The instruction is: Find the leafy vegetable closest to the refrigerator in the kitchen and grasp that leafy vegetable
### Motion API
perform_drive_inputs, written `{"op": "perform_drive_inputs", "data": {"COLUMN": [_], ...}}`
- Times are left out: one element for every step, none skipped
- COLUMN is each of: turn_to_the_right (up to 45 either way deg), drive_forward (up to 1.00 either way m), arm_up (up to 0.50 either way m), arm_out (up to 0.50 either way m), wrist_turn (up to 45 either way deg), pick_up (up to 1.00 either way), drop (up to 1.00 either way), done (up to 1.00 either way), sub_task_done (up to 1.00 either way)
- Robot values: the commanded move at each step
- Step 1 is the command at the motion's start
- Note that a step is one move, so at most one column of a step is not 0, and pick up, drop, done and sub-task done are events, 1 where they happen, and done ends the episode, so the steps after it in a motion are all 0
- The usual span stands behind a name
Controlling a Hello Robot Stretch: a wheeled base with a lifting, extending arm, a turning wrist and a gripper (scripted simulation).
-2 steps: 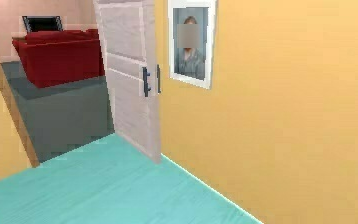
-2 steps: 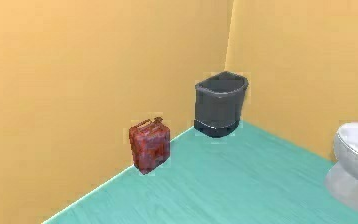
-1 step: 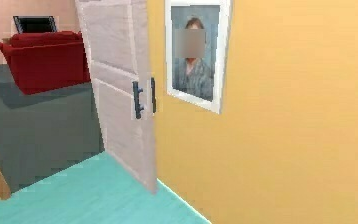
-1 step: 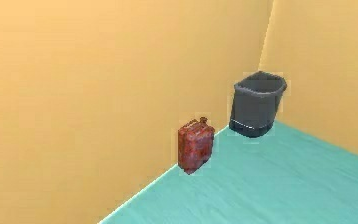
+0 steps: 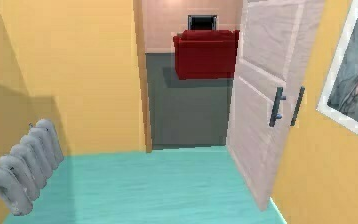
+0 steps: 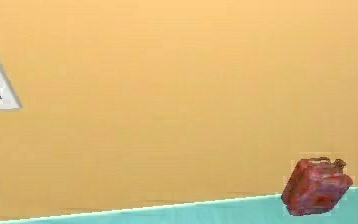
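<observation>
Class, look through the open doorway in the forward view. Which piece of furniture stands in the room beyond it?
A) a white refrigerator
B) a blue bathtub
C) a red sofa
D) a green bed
C: past the open door, a red sofa stands at the far end of the grey floor.

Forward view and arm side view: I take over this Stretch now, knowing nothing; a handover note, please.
The gripper's state cannot be told. Ahead, across the turquoise floor, a white door stands open onto a grey-floored room with a red sofa. To the arm's side: a reddish bag by the yellow wall. Done: nothing I can confirm. Left: find the kitchen, refrigerator and nearest leafy vegetable, then grasp it; probably start through that door.
</observation>
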Motion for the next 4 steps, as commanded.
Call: {"op": "perform_drive_inputs", "data": {"turn_to_the_right": [0.0,0.0,-15.0,0.0], "drive_forward": [1.00,0.75,0.00,0.80], "arm_up": [0.00,0.00,0.00,0.00], "arm_out": [0.00,0.00,0.00,0.00], "wrist_turn": [0.0,0.0,0.0,0.0], "pick_up": [0.00,0.00,0.00,0.00], "drop": [0.00,0.00,0.00,0.00], "done": [0.00,0.00,0.00,0.00], "sub_task_done": [0.00,0.00,0.00,0.00]}}
